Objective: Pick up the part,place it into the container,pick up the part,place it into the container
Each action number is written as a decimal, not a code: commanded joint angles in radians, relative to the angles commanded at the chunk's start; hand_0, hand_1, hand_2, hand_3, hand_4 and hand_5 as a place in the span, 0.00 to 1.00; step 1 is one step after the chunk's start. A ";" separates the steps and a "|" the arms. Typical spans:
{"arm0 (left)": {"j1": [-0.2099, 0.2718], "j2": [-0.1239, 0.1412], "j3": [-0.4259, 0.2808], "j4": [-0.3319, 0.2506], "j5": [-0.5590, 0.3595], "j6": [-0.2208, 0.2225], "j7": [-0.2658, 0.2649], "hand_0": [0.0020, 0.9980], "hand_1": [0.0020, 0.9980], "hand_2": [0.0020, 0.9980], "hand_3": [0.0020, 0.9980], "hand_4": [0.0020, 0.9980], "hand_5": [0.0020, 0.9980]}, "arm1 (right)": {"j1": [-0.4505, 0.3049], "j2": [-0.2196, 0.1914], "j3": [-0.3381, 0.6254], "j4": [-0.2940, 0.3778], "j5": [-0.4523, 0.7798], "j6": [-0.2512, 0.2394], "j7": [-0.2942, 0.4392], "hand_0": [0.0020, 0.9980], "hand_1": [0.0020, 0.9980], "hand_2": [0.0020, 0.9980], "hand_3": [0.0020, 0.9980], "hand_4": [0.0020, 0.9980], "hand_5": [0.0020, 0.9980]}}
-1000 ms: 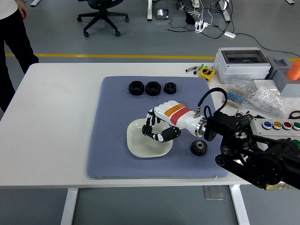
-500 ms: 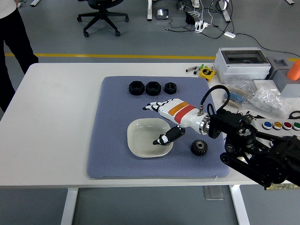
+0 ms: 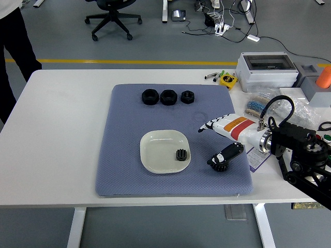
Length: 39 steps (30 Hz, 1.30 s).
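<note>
A white square dish (image 3: 158, 146) sits on the blue mat (image 3: 129, 150). A small black gear (image 3: 181, 154) lies inside the dish at its right side. A second black gear (image 3: 218, 165) lies on the mat right of the dish, partly covered by my right hand's thumb. My right hand (image 3: 223, 139), white with a red and orange band, hovers over that gear with its fingers spread and holds nothing. Three black nuts (image 3: 168, 96) stand in a row at the mat's far edge. My left arm is out of view.
A grey box with a clear lid (image 3: 267, 70), a yellow tape measure (image 3: 227, 79), bagged parts (image 3: 295, 109), an orange cone (image 3: 324, 76) and a button panel crowd the table's right side. A person in dark trousers (image 3: 15, 41) stands at the far left.
My right hand opened over the dish and let the small gear drop into it, then drew back to the right until it stood over the second gear.
</note>
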 joint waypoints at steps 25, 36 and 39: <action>-0.014 -0.006 0.004 -0.002 -0.003 0.000 0.001 0.71 0.69 0.64 0.59 0.63 0.63 | -0.040 0.024 -0.053 -0.147 0.072 -0.090 0.055 0.33 0.45 0.52 0.49 0.61 0.17; -0.012 -0.006 0.000 -0.002 0.004 0.000 0.002 0.71 0.69 0.64 0.59 0.63 0.63 | -0.042 0.016 -0.048 -0.124 0.108 -0.091 0.063 0.29 0.43 0.51 0.48 0.59 0.16; -0.012 -0.005 0.003 -0.002 0.001 -0.001 0.002 0.71 0.69 0.64 0.58 0.63 0.63 | -0.042 0.015 -0.043 -0.123 0.121 -0.092 0.065 0.24 0.40 0.48 0.48 0.59 0.15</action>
